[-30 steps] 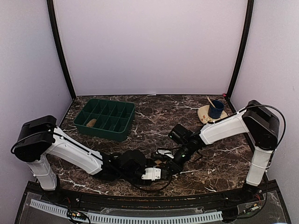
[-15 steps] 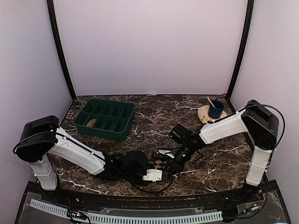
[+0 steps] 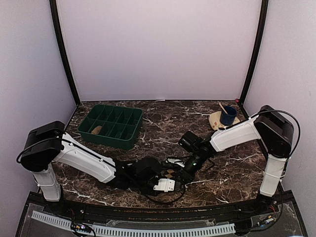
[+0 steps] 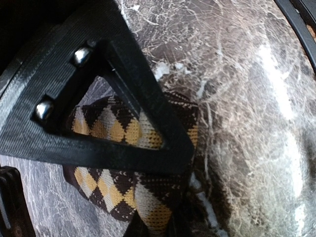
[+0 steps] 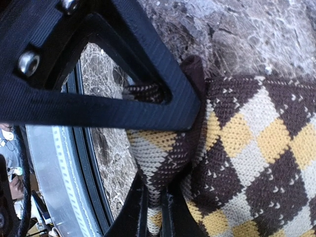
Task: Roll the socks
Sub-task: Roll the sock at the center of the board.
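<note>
The rolling looks barely begun, by my reading: the checkered sock lies bunched but unrolled on the worktop near its front edge, a little right of centre, with no turn of fabric wound up anywhere that the views show. The tan sock sits apart in a compartment at the near left of the green tray, far off to the left, untouched by either arm, so only the checkered sock appears left to do. The left gripper and the right gripper meet over the checkered sock, the left at its near side and the right just beyond it. In the right wrist view the fingers are nearly closed, with a narrow fold of the sock's edge pinched between them. In the left wrist view the fingers have likewise drawn close, and a gathered strip of the diamond pattern runs down between them, so it seems to grip the fabric too.
</note>
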